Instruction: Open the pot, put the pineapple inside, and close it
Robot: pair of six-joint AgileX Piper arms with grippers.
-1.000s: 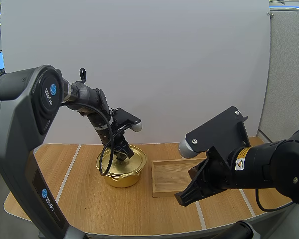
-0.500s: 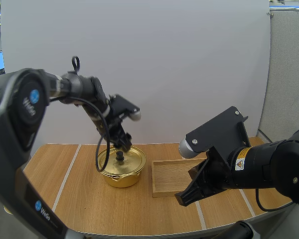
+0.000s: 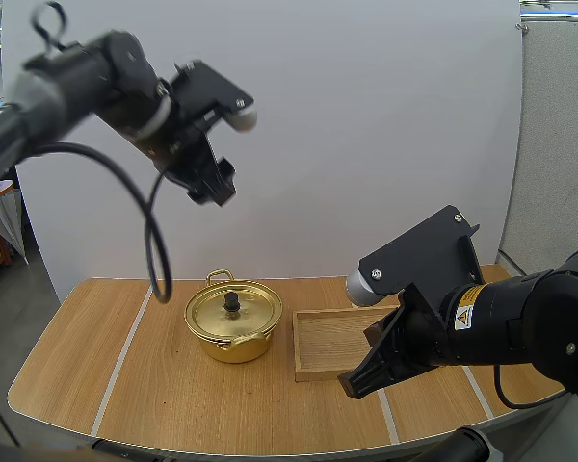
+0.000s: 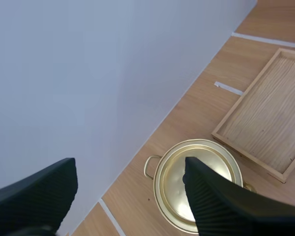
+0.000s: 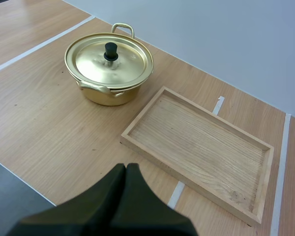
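A gold pot [image 3: 233, 325] is shown upright on a wooden table [image 3: 164, 404] crossed by pale stripes, against a plain white wall. Its lid [image 3: 249, 310] is on, the black knob [image 3: 232, 302] pointed up, and its 2 handles are lined front to back. The pot sits well below the left gripper [image 3: 212, 188], whose fingers are spread, nothing held. The right gripper [image 3: 352, 385], fingers pressed together on nothing, is held well above the table. A wooden tray [image 3: 332, 337] lies just ahead of those fingers, beside the pot.

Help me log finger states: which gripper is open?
The left gripper, high above the pot: its fingers stand apart. On the right gripper they lie together.
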